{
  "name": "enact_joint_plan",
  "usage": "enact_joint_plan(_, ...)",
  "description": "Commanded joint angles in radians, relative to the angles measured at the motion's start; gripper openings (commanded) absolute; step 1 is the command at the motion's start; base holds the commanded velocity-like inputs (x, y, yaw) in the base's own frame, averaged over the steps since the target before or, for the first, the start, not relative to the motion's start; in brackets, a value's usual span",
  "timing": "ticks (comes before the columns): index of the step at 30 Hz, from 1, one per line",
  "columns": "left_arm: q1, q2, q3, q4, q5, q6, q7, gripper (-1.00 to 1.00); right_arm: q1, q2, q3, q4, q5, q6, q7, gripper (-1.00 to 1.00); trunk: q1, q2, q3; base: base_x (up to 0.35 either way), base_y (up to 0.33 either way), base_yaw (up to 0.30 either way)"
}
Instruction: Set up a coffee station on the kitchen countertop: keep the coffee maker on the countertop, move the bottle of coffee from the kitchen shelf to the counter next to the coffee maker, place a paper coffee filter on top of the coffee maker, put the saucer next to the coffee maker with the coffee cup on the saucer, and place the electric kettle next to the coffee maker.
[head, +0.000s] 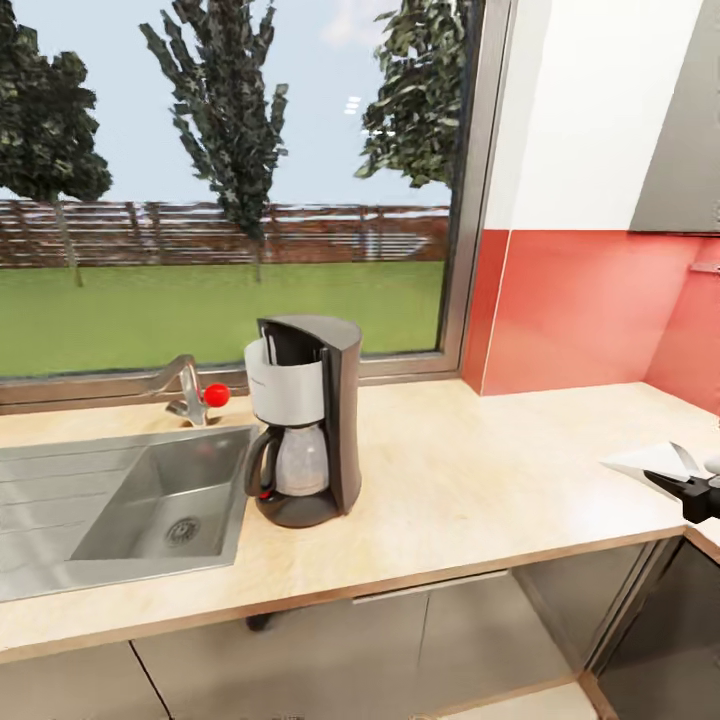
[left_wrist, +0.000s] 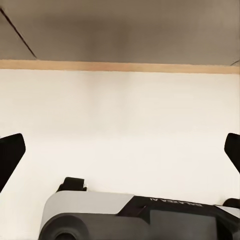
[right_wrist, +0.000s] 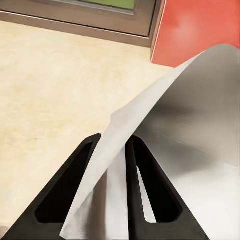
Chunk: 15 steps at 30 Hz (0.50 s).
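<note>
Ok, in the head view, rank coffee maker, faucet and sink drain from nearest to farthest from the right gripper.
1. coffee maker, mid-counter, nearest the right gripper, which holds the paper filter.
2. faucet and sink drain, both farther toward the robot's left; too close to call.

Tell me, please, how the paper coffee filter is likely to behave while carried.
The paper coffee filter already curves between the right pincer's fingers, so it is probably floppy. Thin and light-looking, it may flutter or slip. Placing it on the coffee maker may need care.
</note>
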Motion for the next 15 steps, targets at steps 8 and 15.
enact_joint_plan(8,0.0,0.0,0.002,-0.001,0.007,-0.001,0.0,1.0,-0.001,-0.001,-0.001,-0.002,-0.002,0.011,0.006,-1.0,0.0,-0.001,-0.001,-0.244,0.206,-0.012)
enact_joint_plan(15,0.0,0.001,0.003,-0.001,0.007,-0.001,0.0,1.0,-0.001,-0.001,-0.001,-0.002,-0.002,0.011,0.007,-1.0,0.0,-0.001,-0.001,-0.231,0.198,-0.015)
